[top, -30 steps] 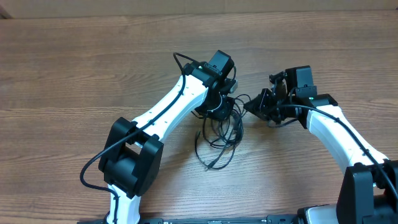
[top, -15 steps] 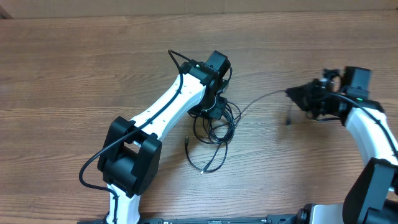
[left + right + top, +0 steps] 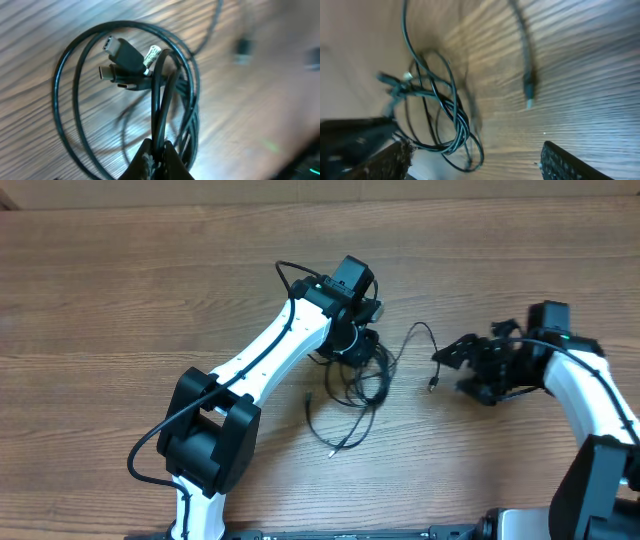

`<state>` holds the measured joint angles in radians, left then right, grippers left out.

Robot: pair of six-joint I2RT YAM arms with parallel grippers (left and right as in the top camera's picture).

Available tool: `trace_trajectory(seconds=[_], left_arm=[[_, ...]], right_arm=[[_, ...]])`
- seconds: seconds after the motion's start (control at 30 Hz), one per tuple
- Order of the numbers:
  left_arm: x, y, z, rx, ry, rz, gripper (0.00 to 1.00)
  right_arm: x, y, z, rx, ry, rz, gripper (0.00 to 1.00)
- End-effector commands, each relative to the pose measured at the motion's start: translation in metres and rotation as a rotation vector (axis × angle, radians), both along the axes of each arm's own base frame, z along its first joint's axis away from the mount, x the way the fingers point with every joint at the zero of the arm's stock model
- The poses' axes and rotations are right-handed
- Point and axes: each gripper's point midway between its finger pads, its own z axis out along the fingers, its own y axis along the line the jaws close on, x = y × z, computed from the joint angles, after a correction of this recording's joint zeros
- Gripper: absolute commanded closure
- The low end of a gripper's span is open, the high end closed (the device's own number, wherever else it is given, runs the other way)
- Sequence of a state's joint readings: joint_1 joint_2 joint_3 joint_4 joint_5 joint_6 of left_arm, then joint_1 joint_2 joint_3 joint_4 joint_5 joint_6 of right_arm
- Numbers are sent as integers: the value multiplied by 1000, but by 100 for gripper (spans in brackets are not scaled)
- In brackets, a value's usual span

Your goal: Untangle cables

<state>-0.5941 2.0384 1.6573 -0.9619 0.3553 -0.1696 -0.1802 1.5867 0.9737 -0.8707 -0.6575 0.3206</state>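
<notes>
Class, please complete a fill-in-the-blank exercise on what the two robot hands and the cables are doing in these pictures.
1. The left hand is ___ on the cables.
2. The right hand is ___, with nothing held between its fingers.
3. In the left wrist view, ___ plug ends lie side by side inside the big loop.
4. The cables lie on a ___ table.

Missing words: shut; open; two; wooden.
</notes>
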Motion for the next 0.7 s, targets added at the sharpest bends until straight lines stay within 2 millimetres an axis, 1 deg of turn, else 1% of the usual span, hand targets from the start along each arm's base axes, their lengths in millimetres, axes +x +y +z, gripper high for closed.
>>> trace_trajectory(seconds=[0.0, 0.1, 0.17, 0.23, 0.33, 0.37, 0.43, 0.47, 0.5, 0.53, 0.6, 0.67], left_arm=[[-18, -32, 27, -222, 52, -120, 96], [-22, -39, 33, -274, 64, -154, 96], [-26, -42, 36, -305, 74, -174, 96], [-26, -42, 36, -305, 75, -175, 96], [-27, -42, 37, -309, 77, -176, 96], [-27, -43, 37, -315, 81, -177, 96], [-28, -43, 38, -318, 82, -179, 96], [-28, -43, 38, -318, 82, -179, 96], [-28, -43, 38, -317, 80, -181, 96], [-27, -43, 37, -315, 78, -181, 96], [-27, -43, 37, -314, 78, -181, 96], [-27, -42, 37, -310, 76, -179, 96]], right_arm=[[-6, 15, -11, -103, -10, 113, 22], [-6, 27, -13, -136, -22, 157, 27], [-3, 38, -15, -168, -43, 189, 27], [-2, 44, -16, -192, -58, 210, 28], [-2, 49, -18, -225, -68, 229, 34], [-2, 48, -20, -240, -60, 220, 38], [-2, 46, -22, -265, -44, 200, 48], [-2, 46, -23, -270, -41, 196, 55], [-2, 46, -23, -270, -41, 197, 65], [-2, 46, -23, -270, -41, 197, 70], [-2, 46, -23, -270, -41, 197, 75], [-1, 46, -23, -270, -43, 197, 76]])
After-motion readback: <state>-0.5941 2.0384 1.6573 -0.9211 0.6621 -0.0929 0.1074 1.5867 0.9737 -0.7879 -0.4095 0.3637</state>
